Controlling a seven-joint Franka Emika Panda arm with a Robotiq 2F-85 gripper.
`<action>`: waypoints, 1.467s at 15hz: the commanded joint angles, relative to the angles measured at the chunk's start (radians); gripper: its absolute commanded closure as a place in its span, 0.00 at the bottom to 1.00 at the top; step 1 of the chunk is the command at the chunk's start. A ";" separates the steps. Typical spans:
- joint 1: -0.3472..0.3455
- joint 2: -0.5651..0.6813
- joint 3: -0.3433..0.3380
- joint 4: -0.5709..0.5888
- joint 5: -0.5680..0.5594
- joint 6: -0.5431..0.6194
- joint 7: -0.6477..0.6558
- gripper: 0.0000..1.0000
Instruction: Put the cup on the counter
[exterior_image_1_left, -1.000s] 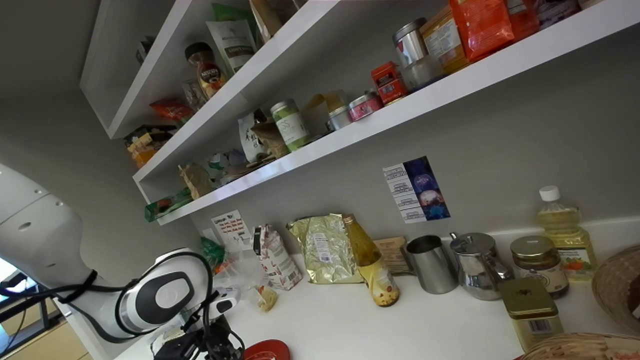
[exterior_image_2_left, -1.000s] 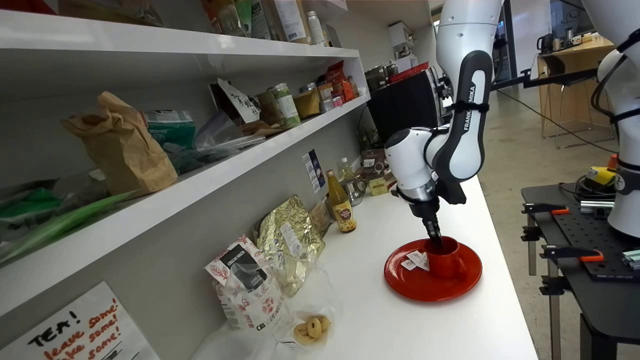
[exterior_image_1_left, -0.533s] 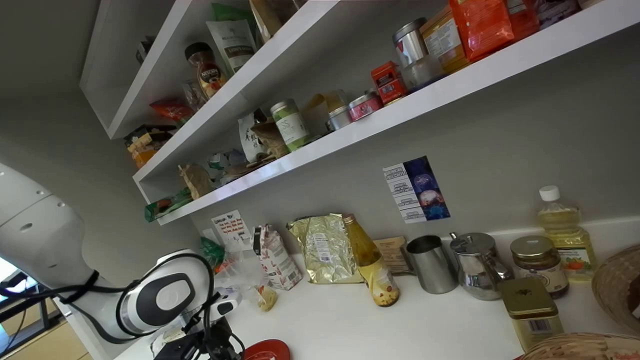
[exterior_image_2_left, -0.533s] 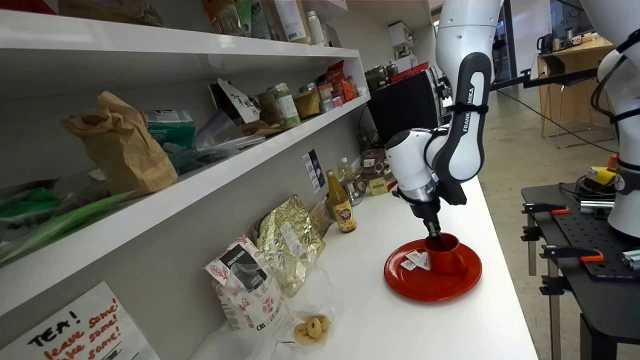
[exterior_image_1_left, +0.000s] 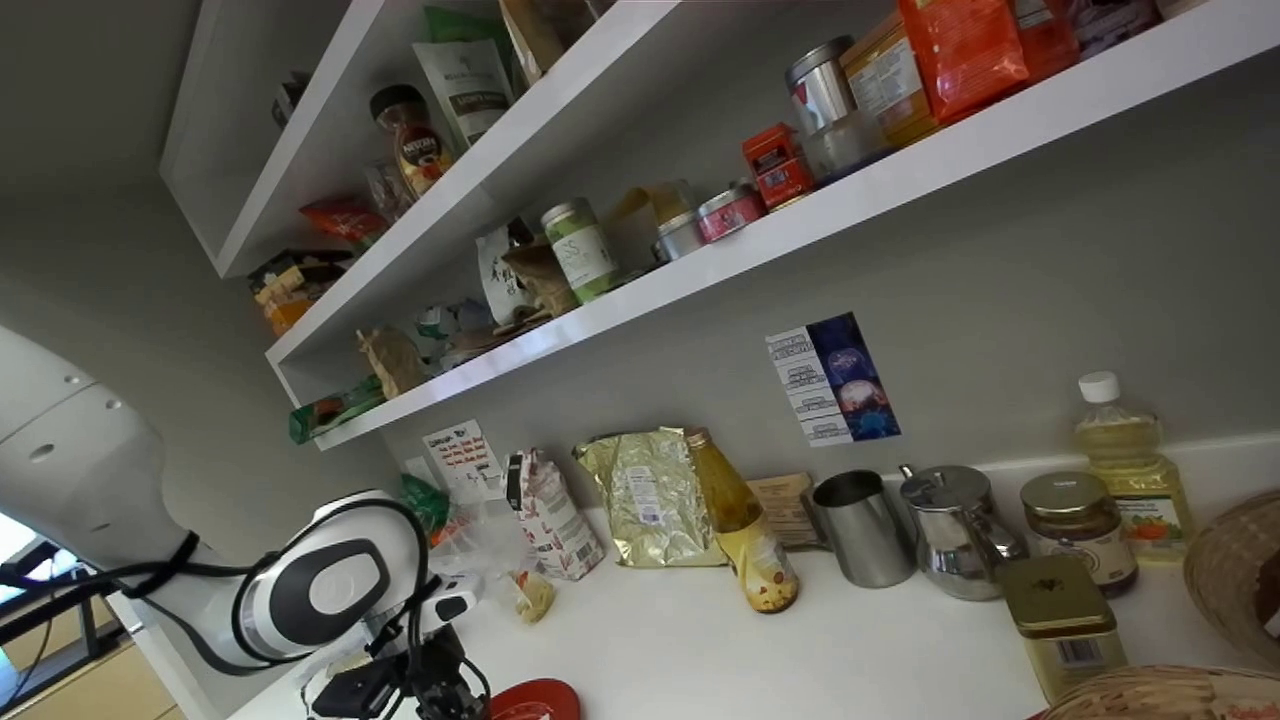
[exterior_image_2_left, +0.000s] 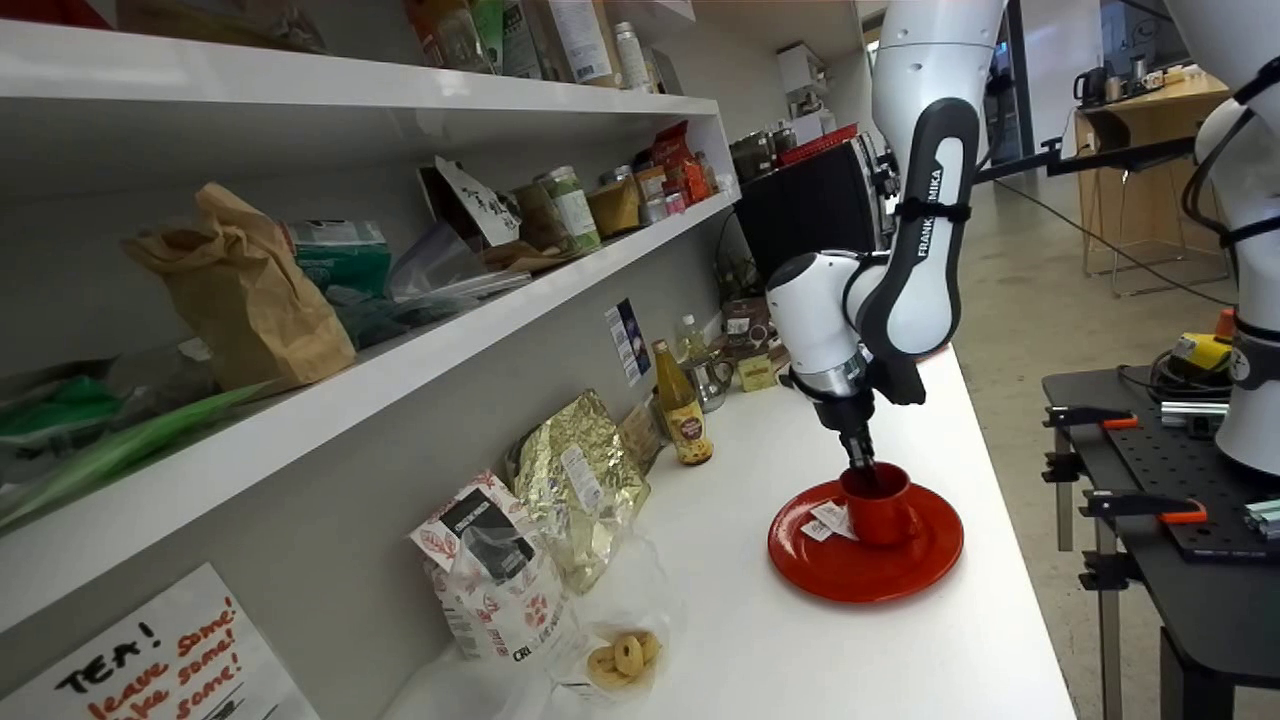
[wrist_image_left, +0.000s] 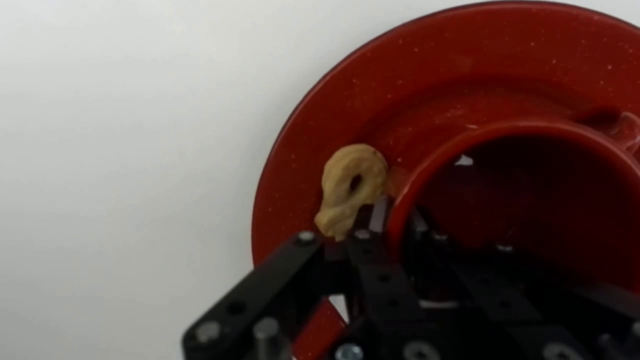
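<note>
Cup (exterior_image_2_left: 880, 518) in gripper (wrist_image_left: 399, 219), 1 biscuit (wrist_image_left: 343, 192) on plate (wrist_image_left: 295, 155)

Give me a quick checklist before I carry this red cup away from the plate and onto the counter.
1. Cup roughly upright: ok, in an exterior view.
2. Grip: ok; in the wrist view the gripper looks closed over the cup's rim.
3. Cup lifted off the plate: cannot tell; no clear gap shows.
4. Cup empty: cannot tell; its inside is dark.
5. Biscuit free of the gripper: cannot tell; they are very close.
6. Cup past the plate's edge, over the counter: not ok.
</note>
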 joint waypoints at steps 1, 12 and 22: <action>0.010 -0.043 0.011 0.008 0.037 -0.014 -0.028 0.97; 0.172 -0.094 0.182 0.067 0.055 -0.045 -0.001 0.97; 0.358 -0.001 0.206 0.214 -0.151 -0.080 0.124 0.98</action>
